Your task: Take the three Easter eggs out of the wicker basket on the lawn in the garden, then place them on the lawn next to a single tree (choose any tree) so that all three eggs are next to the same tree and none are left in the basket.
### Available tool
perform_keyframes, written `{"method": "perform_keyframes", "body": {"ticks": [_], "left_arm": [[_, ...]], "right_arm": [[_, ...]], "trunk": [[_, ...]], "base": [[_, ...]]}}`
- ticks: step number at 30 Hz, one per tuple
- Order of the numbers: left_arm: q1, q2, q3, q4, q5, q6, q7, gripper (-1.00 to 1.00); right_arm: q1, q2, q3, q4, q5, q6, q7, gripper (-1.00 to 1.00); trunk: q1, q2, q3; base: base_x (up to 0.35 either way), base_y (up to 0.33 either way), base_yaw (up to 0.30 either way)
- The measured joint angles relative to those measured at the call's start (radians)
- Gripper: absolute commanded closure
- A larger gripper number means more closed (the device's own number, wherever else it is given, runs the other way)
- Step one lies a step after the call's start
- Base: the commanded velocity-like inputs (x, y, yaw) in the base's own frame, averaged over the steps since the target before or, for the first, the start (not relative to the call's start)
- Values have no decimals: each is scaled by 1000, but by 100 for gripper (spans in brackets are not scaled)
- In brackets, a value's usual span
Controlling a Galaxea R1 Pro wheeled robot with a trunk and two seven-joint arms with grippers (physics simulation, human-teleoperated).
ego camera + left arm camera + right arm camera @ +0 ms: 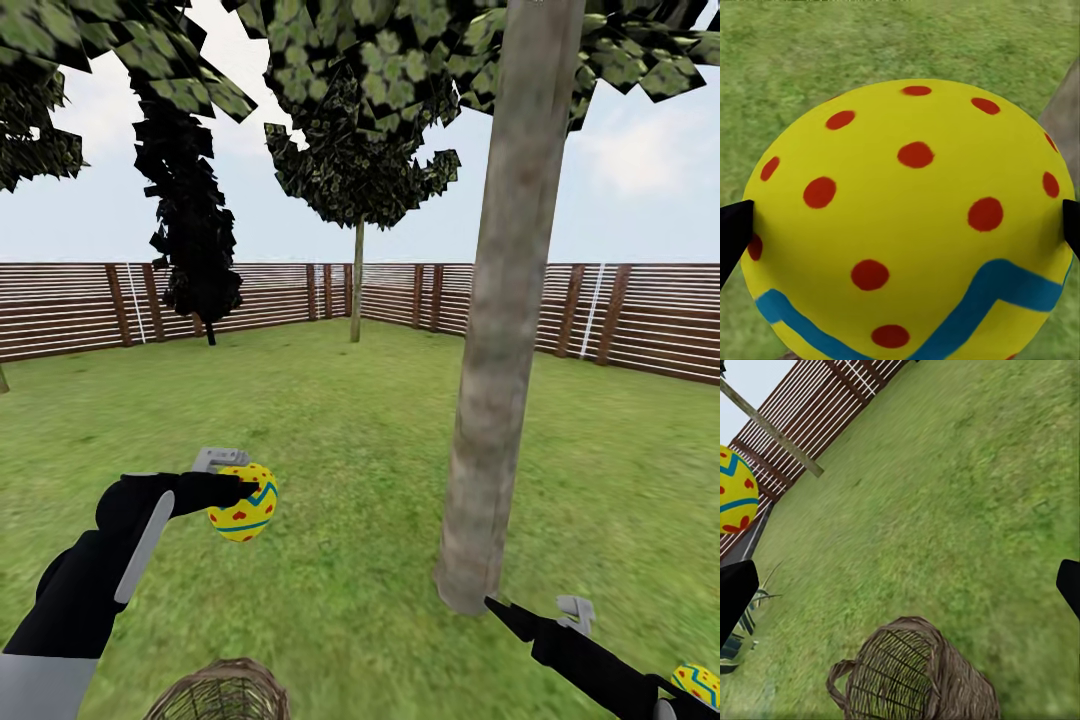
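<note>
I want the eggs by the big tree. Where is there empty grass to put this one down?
Bare lawn lies between the egg in the left hand and the tree trunk. Near the wicker basket there is less room.

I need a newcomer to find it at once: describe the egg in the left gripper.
Start at the thick grey-brown tree trunk rising from the green lawn. To its left, above the grass, the left gripper clamps a yellow egg dotted red with a blue zigzag band. It is held in the air, beyond the brown wicker basket.
</note>
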Motion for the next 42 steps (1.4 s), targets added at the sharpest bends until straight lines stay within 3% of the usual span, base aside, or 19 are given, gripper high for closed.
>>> {"method": "perform_keyframes", "body": {"ticks": [42], "left_arm": [[0, 0, -2, 0, -1, 0, 0, 100]], "right_arm": [[0, 0, 2, 8, 0, 0, 0, -100]], "trunk": [[-161, 294, 132]], "base": [[0, 0, 0]]}}
